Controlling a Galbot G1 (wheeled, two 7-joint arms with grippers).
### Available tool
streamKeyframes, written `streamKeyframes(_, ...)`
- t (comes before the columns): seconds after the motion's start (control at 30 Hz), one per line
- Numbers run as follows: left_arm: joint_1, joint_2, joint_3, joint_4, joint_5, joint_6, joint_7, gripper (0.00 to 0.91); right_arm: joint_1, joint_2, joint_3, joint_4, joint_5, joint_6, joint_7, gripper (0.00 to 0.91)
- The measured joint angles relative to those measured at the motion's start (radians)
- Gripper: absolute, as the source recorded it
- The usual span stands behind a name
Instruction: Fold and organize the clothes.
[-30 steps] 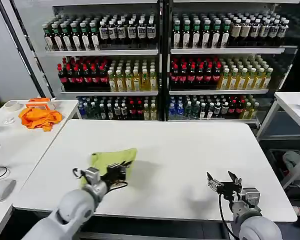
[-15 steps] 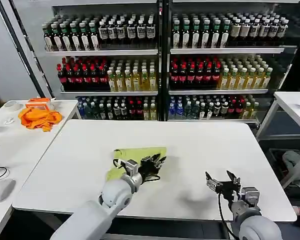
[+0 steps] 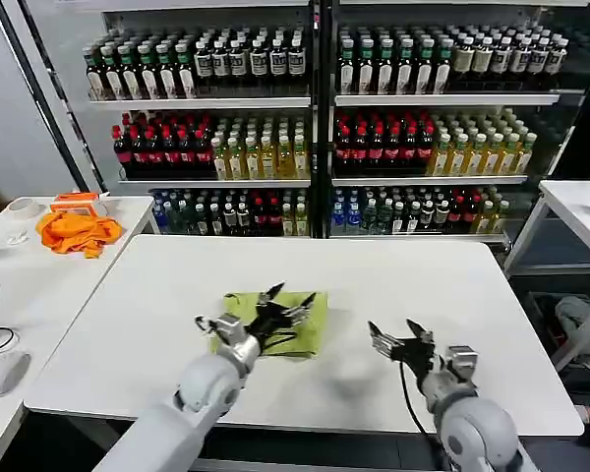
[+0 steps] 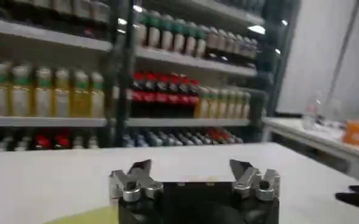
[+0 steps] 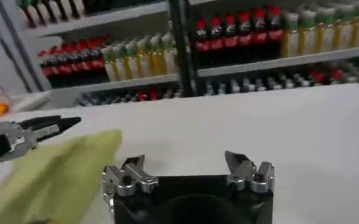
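Both jaws wide, empty: left gripper (image 3: 287,299) just above folded lime T-shirt (image 3: 305,329) mid white table (image 3: 413,285), right gripper (image 3: 393,336) nearby beside it.

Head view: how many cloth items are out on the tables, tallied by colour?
Lime cotton T-shirt, folded on the white centre table under the open left gripper: 1
Bright orange cloth, side table: 1
Total: 2
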Motion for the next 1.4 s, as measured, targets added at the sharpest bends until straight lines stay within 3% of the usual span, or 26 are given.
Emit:
streamKeyframes(0.43, 0.267, 0.027, -0.25, -0.145, -0.019, -0.057, 0.004, 0.907, 0.287, 0.115, -0.182, -0.25, 0.161, 0.006, -0.015, 0.897)
streamKeyframes(0.47, 0.282, 0.026, -0.262, -0.152, -0.019, -0.059, 0.004, 0.907, 0.304, 0.125, -0.193, -0.272, 0.17, 0.007, -0.015, 0.685)
streamKeyframes(0.5, 0.293, 0.025, -0.27, -0.158, -0.019, -0.061, 0.004, 0.907, 0.316, 0.133, -0.202, -0.29, 0.178, 0.008, -0.015, 0.534)
streamKeyframes(0.53, 0.303, 0.025, -0.278, -0.163, -0.019, -0.062, 0.004, 0.907, 0.329, 0.142, -0.211, -0.308, 0.185, 0.01, -0.014, 0.232)
streamKeyframes(0.6, 0.322, 0.022, -0.292, -0.172, -0.018, -0.065, 0.004, 0.907, 0.35, 0.162, -0.226, -0.347, 0.196, 0.016, -0.01, 0.03)
streamKeyframes(0.63, 0.331, 0.021, -0.297, -0.176, -0.017, -0.066, 0.004, 0.907, 0.358, 0.17, -0.231, -0.365, 0.2, 0.019, -0.01, 0.0)
streamKeyframes(0.97, 0.393, 0.03, -0.338, -0.195, -0.015, -0.08, 0.004, 0.907, 0.395, 0.229, -0.254, -0.481, 0.2, 0.059, -0.002, 0.0)
streamKeyframes(1.4, 0.398, 0.032, -0.337, -0.191, -0.016, -0.082, 0.007, 0.907, 0.42, 0.212, -0.232, -0.545, 0.126, 0.102, -0.015, 0.0)
